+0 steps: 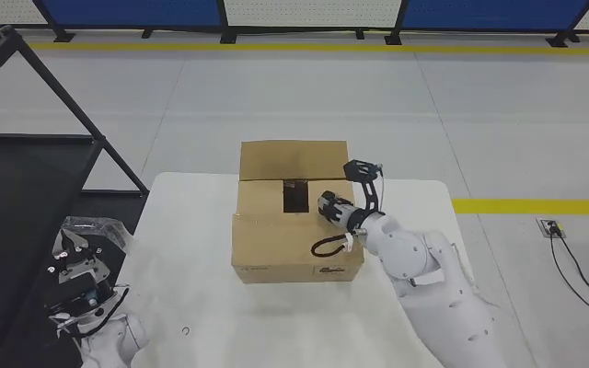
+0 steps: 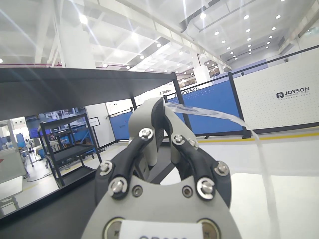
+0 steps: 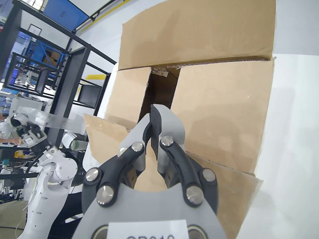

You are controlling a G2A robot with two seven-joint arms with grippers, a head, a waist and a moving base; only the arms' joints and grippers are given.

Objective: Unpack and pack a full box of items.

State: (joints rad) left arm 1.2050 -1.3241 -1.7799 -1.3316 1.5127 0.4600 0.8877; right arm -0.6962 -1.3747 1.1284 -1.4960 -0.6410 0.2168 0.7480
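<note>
Cardboard box (image 1: 294, 235) mid white bench (image 1: 184, 276), gap btwn top flaps, right end effector (image 3: 153, 118) pinched together, empty, over box top by gap, left end effector (image 2: 162, 110) at bench's left edge, clamped on clear plastic strip (image 2: 211, 114)

You've got one brown cardboard box (image 1: 294, 241) standing upright in the middle of the white table (image 1: 184, 267), its top partly open. The far flap (image 1: 294, 158) is folded back, the two side flaps (image 3: 219, 105) lie nearly flat with a dark gap (image 1: 296, 195) between them, and the near flap (image 3: 224, 180) splays outward. A clear plastic strip (image 2: 211, 115) is pinched in the left gripper (image 2: 163, 111) and trails limp
</note>
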